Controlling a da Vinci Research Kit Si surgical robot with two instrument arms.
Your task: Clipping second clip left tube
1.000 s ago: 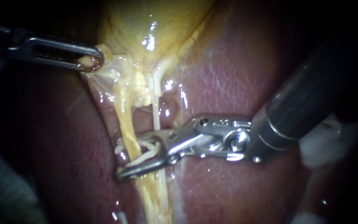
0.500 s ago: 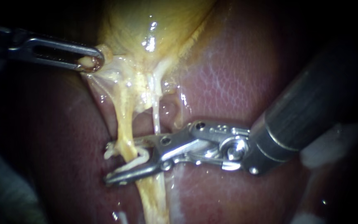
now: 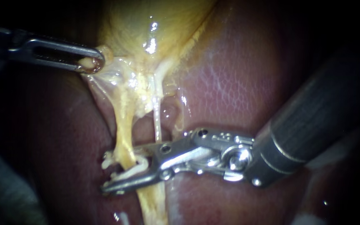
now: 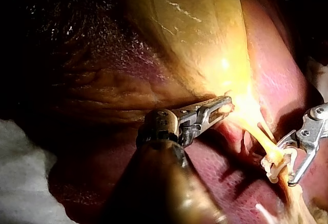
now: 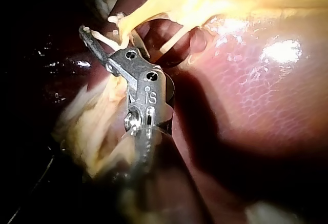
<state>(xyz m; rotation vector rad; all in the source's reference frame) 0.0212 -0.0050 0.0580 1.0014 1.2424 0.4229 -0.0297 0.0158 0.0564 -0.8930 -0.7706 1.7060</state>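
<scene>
Since a second ago our right instrument (image 3: pixel 111 173), a dark shaft ending in bright steel jaws, has slid further across the thick, yellow, stringy left tube (image 3: pixel 123 125), which now sits deeper between the jaws. In the endoscope view those jaws stand apart and carry a small white V-shaped clip (image 3: pixel 132 167), one leg on either side of the tube. We judge the clip is placed for closing but not yet squeezed. Our left instrument (image 3: pixel 89 62), a slim steel pair of slotted jaws, pinches a pale nub of tissue at the neck of the glossy yellow gallbladder (image 3: pixel 155 21). We think it draws the tissue away to keep the tube taut and lifted off the wet, dark red liver (image 3: pixel 230 83). A thin pale tube (image 3: pixel 157 121) runs just beside the right instrument's hinge, outside the clip.

From the left wrist view, the left jaws are pressed on that tissue, and the tube stretches from there to the clip ahead. A crumpled white cloth (image 4: pixel 20 183) lies beside the liver, well apart from the work.

From the right wrist view, the clip's white legs show on both sides of the tube. Everything looks slick and soft. The gap between the two tubes is narrow, so closing calls for care not to catch the thin one.
</scene>
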